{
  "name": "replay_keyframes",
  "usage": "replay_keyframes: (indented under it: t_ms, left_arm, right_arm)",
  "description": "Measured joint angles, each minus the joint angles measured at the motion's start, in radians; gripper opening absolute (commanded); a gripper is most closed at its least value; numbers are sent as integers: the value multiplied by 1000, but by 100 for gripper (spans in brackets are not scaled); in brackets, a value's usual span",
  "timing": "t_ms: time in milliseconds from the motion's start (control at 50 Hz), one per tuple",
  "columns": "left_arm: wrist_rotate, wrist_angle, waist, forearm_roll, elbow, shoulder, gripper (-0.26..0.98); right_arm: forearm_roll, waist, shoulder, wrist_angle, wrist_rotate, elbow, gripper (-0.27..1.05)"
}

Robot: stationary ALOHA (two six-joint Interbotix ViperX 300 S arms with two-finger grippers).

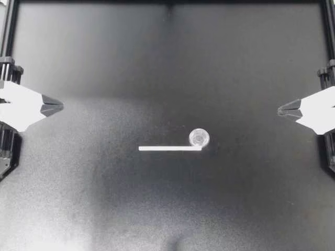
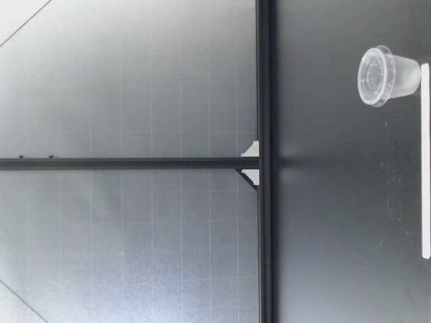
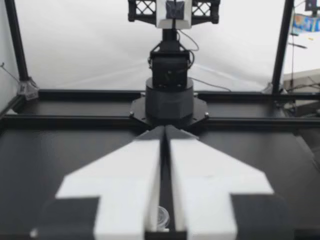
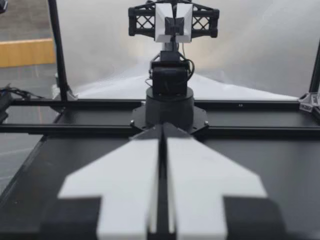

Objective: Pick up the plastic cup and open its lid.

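A small clear plastic cup (image 1: 199,137) with its lid on stands upright near the middle of the black table, touching the right end of a white strip (image 1: 168,148). The low view shows the cup (image 2: 386,75) upright beside the strip (image 2: 425,158), lid on top. My left gripper (image 1: 56,107) rests at the table's left edge, shut and holding nothing, far from the cup. At the right edge, my right gripper (image 1: 283,110) is shut and likewise holds nothing. In the left wrist view a bit of the cup (image 3: 163,217) shows through the slit between the closed fingers (image 3: 132,175).
The black table (image 1: 167,63) has a dark frame rail (image 2: 264,161) along its far edge. Each wrist view looks across at the other arm's base (image 3: 169,97), (image 4: 169,97). No arm shows in the low view.
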Motion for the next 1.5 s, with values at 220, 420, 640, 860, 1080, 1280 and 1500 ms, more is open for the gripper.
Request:
replay_keyframes:
  t_ms: [220,420,640,860,1080,1280,1500]
  left_arm:
    - [3,-60,-9,0,12,2,-14]
    - [5,-91,-9,-2,46,75,-14]
    - [-3,-132,-9,0,37,337,-14]
    - [-5,-141,-9,-26,-71,630,-14]
    - [5,-137,-2,-32,-210,887,-13]
    - [25,-135,2,-32,-291,1017,9]
    - [29,-135,5,-32,-347,1095,57]
  right_arm:
    - [-2,0,-15,-41,0,11,-16]
    - [-3,0,15,-121,0,40,-16]
    - [-2,0,158,-137,5,41,-16]
    - [20,0,354,-135,6,23,-16]
    - [21,-2,492,-132,6,-9,-16]
    - [21,-3,584,-112,6,-32,-16]
    - [21,-6,689,-86,6,-72,-16]
